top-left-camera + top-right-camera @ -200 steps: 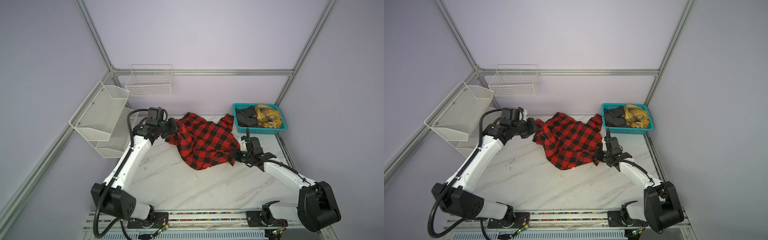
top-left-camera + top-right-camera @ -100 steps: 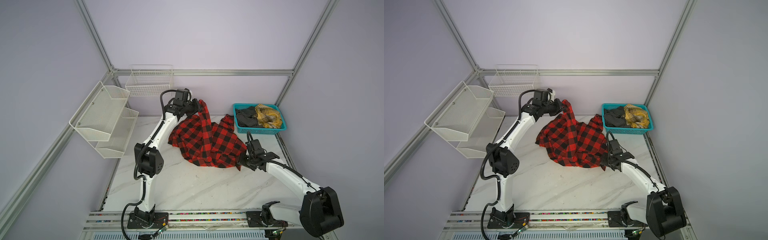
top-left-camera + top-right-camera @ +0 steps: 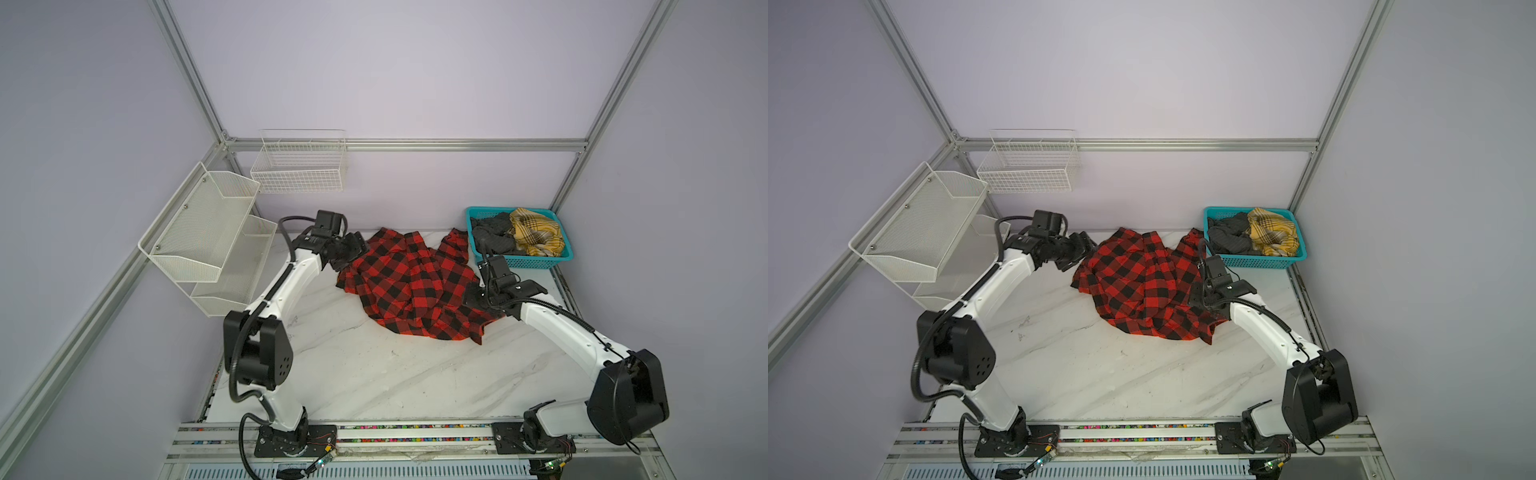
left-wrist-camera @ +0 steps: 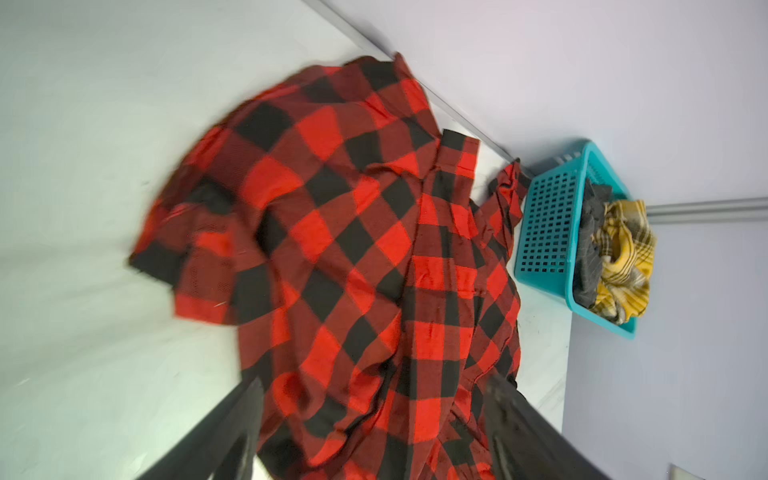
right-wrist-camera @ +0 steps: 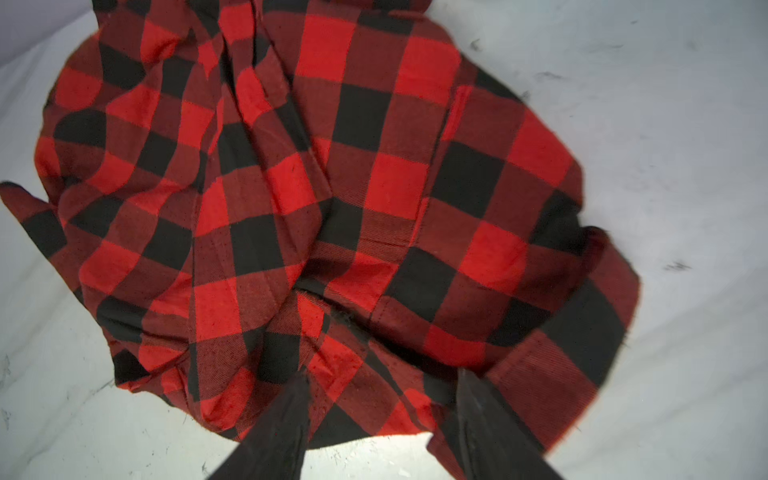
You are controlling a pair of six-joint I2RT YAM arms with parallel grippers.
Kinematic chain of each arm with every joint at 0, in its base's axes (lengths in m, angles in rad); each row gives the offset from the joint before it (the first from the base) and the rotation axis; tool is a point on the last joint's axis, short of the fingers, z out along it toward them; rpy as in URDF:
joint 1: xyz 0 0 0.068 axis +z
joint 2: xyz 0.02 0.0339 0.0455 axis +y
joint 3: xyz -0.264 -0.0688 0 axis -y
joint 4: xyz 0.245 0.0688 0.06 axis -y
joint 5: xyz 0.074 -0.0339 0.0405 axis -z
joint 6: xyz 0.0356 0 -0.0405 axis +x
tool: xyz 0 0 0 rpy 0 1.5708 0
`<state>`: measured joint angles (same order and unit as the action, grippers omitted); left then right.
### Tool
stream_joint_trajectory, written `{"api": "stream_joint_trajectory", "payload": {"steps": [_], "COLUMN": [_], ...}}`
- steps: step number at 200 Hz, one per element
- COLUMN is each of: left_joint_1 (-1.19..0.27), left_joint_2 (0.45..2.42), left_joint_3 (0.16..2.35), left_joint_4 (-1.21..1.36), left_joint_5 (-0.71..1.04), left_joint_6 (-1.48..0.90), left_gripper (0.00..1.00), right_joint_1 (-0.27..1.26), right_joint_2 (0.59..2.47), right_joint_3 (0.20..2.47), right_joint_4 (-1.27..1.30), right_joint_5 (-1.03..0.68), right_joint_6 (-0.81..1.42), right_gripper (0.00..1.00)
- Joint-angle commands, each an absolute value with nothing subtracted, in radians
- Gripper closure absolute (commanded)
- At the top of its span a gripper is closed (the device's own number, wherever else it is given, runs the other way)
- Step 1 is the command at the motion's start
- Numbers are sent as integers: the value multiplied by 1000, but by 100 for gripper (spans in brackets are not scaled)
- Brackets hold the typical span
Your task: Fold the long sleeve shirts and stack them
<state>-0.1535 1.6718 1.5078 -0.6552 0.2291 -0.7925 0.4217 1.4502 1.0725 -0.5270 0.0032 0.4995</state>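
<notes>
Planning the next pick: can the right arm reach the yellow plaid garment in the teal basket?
Probably yes. The right gripper, open, is at the red-and-black checked shirt, close beside the teal basket; the yellow plaid garment lies uncovered in it.

No text, label, brand, number or sign can be read in any view. The red-and-black check shirt shows only its woven squares, and the teal plastic basket only plain lattice walls.
</notes>
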Motion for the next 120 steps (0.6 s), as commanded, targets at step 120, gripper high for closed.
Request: {"api": "stream_joint_trajectory", "payload": {"steps": [120], "left_joint_1": [-103], "left_joint_2": [1999], "left_joint_3": [1544], "left_joint_4": [-476], "left_joint_5": [319], "left_joint_6": [-916], "left_gripper": [49], "right_joint_1": [469], "right_joint_2": [1483], "right_joint_3": [1030], "right_joint_4": [-483], "right_joint_5": [-41], "right_joint_6": [545], "right_gripper": [45]}}
